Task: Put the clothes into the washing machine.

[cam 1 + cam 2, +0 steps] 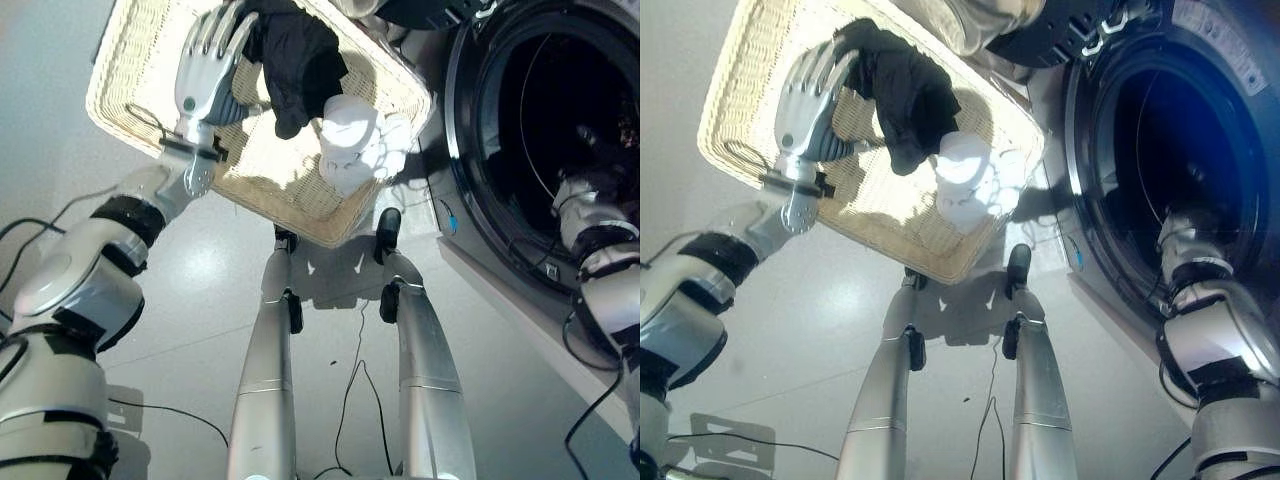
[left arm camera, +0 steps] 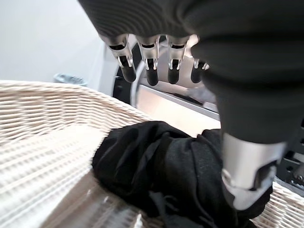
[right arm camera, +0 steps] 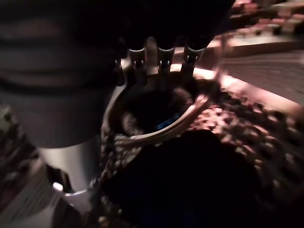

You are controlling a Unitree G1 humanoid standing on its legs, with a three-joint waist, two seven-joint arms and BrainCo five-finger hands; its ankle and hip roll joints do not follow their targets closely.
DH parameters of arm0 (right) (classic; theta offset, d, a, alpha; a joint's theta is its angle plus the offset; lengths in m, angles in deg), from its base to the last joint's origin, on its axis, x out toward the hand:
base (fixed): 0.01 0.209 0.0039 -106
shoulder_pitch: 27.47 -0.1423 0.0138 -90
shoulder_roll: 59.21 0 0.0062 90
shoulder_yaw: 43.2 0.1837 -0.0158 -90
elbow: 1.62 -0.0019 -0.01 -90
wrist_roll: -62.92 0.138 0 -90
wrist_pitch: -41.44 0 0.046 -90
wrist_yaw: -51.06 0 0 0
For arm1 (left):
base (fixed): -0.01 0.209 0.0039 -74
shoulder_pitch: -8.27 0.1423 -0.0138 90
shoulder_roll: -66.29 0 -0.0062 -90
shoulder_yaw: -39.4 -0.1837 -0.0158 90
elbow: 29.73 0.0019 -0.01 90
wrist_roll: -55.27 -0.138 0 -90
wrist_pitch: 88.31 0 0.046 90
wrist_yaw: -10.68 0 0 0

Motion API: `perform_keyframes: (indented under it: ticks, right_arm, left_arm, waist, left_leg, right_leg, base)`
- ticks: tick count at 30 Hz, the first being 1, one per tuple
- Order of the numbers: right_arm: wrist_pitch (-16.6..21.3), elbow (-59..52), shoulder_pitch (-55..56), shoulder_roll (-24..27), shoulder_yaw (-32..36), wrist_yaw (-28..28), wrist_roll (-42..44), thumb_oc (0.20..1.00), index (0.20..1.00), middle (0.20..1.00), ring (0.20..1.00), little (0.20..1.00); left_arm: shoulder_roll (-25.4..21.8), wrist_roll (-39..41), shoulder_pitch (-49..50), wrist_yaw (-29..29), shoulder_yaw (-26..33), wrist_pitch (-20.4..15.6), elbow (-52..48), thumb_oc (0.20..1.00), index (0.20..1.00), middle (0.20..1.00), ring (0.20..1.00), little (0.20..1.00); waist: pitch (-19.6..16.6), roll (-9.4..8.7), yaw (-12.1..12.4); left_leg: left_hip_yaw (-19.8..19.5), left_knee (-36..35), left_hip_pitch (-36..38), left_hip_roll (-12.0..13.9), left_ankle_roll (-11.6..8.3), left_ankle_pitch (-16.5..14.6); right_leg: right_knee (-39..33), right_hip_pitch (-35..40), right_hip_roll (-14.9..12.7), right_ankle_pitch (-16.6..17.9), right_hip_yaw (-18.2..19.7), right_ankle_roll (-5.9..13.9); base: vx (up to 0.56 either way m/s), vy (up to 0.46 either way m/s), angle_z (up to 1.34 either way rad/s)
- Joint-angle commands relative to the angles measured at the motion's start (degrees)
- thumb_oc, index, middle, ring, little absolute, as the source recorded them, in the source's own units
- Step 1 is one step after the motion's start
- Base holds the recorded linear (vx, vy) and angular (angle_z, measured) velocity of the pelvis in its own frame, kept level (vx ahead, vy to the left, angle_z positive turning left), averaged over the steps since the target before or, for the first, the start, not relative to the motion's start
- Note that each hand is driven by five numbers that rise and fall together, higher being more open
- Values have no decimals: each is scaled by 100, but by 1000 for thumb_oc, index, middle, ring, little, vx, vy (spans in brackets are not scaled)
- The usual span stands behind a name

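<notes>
Risk: left hand (image 1: pixel 207 70), fingers straight, hovers over black garment (image 1: pixel 300 65) in wicker basket (image 1: pixel 130 90) at upper left beside white clothes (image 1: pixel 360 140), and may snag both; right hand (image 1: pixel 590 150), state unclear, reaches into washing machine drum (image 1: pixel 560 100).

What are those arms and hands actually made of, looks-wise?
Smooth silver-grey shells with black bands at the joints form both arms. The left hand has silver fingers with dark tips and a dark ribbed cover over its palm and thumb base. The right hand has the same ribbed cover and silver fingers.
</notes>
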Motion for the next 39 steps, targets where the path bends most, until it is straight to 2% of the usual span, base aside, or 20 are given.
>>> perform_keyframes:
  ticks: [1, 4, 8, 13, 15, 23, 29, 30, 31, 32, 33, 34, 38, 39]
  right_arm:
    - [-308, 119, -501, 921, -367, -7, -674, 1000, 1000, 1000, 1000, 1000]
    - [-271, 128, -450, 789, -374, 40, -718, 1000, 1000, 1000, 1000, 1000]
    - [16, 97, -250, 462, -352, 159, -1127, 1000, 1000, 1000, 1000, 1000]
    - [151, -43, -114, 293, -364, 206, -1294, 1000, 1000, 1000, 1000, 1000]
    - [296, -210, 63, 155, -354, 237, -1445, 1000, 1000, 1000, 1000, 1000]
    - [642, -911, 507, -47, -300, 271, -1329, 1000, 1000, 1000, 1000, 1000]
    - [699, -1373, 673, -77, -281, 225, -1303, 1000, 1000, 1000, 1000, 1000]
    - [731, -1535, 758, -88, -235, 222, -1253, 1000, 1000, 1000, 1000, 1000]
    - [743, -1689, 833, -89, -196, 248, -1206, 1000, 1000, 1000, 1000, 1000]
    - [764, -1802, 895, -90, -170, 242, -1194, 1000, 1000, 1000, 1000, 1000]
    - [779, -1892, 945, -95, -147, 253, -1193, 1000, 1000, 1000, 1000, 1000]
    - [818, -1992, 1008, -124, -116, 239, -1212, 1000, 1000, 1000, 1000, 1000]
    - [806, -2204, 1061, -179, -95, 185, -1235, 1000, 1000, 1000, 1000, 1000]
    - [744, -2410, 1089, -220, -87, 145, -1280, 1000, 1000, 1000, 1000, 1000]
  left_arm:
    - [321, -301, -544, 83, -21, 97, 414, 1000, 1000, 1000, 1000, 1000]
    - [403, -343, -675, 2, -130, 162, 489, 1000, 1000, 1000, 1000, 1000]
    - [529, -452, -876, -327, -346, 503, 673, 1000, 1000, 1000, 1000, 1000]
    - [562, -352, -970, -615, -394, 676, 812, 1000, 1000, 1000, 1000, 1000]
    - [559, -270, -991, -1028, -431, 931, 905, 1000, 1000, 1000, 1000, 1000]
    - [515, -138, -889, -1588, -339, 1484, 1135, 1000, 1000, 1000, 1000, 1000]
    - [485, -21, -849, -1737, -254, 1597, 1190, 1000, 1000, 1000, 1000, 1000]
    - [482, -12, -836, -1775, -213, 1588, 1214, 959, 959, 959, 959, 959]
    - [476, 52, -833, -1843, -176, 1584, 1203, 774, 774, 774, 774, 774]
    - [471, 91, -831, -1902, -135, 1582, 1193, 542, 542, 542, 542, 542]
    - [473, 126, -822, -1990, -102, 1598, 1192, 423, 423, 423, 423, 423]
    - [487, 140, -796, -2134, -42, 1611, 1207, 200, 200, 200, 200, 200]
    - [511, 234, -781, -2381, 22, 1602, 1222, 200, 200, 200, 200, 200]
    - [528, 350, -749, -2600, 116, 1583, 1217, 200, 200, 200, 200, 200]
  waist:
    - [-161, -35, 72]
    - [-161, -7, 52]
    - [-161, 24, -22]
    - [-161, 22, -79]
    - [-161, 9, -134]
    - [-161, -90, -274]
    - [-161, -134, -327]
    - [-161, -154, -351]
    - [-161, -175, -373]
    - [-161, -188, -386]
    - [-161, -192, -397]
    - [-161, -197, -408]
    - [-161, -210, -423]
    - [-161, -218, -436]
  left_leg:
    - [142, 831, 148, -5, -292, -1145]
    - [170, 814, 128, 3, -300, -1143]
    - [219, 796, 54, 29, -329, -1154]
    - [257, 797, 4, 57, -359, -1166]
    - [298, 759, -30, 82, -378, -1152]
    - [367, 696, -133, 136, -420, -1125]
    - [390, 679, -163, 162, -440, -1101]
    - [394, 690, -178, 172, -450, -1099]
    - [389, 683, -181, 169, -455, -1096]
    - [386, 677, -199, 173, -462, -1086]
    - [392, 673, -204, 173, -465, -1084]
    - [399, 673, -205, 178, -468, -1074]
    - [401, 670, -208, 177, -480, -1069]
    - [404, 656, -195, 173, -485, -1063]
  right_leg:
    - [-945, 444, 285, 666, -331, 514]
    - [-947, 402, 285, 660, -302, 522]
    - [-943, 288, 313, 649, -222, 542]
    - [-927, 216, 334, 613, -174, 543]
    - [-932, 164, 367, 601, -137, 536]
    - [-998, 58, 428, 595, -57, 528]
    - [-1008, 30, 447, 592, -19, 521]
    - [-997, 16, 454, 587, -5, 521]
    - [-1008, 14, 464, 593, 10, 520]
    - [-1014, -3, 465, 602, 18, 522]
    - [-1020, -10, 467, 603, 24, 524]
    - [-1011, -18, 467, 607, 29, 525]
    - [-1028, -18, 462, 619, 42, 533]
    - [-1039, -11, 467, 619, 51, 531]
  base:
    - [-2, 41, 1]
    - [2, 39, 1]
    - [-4, 49, 0]
    - [-2, 37, -1]
    - [0, 49, -6]
    - [-1, 19, -2]
    - [-1, 6, 0]
    - [0, 0, 0]
    - [0, 0, 0]
    - [0, 0, 0]
    - [0, 0, 0]
    - [0, 0, 0]
    - [0, 0, 0]
    - [0, 0, 0]
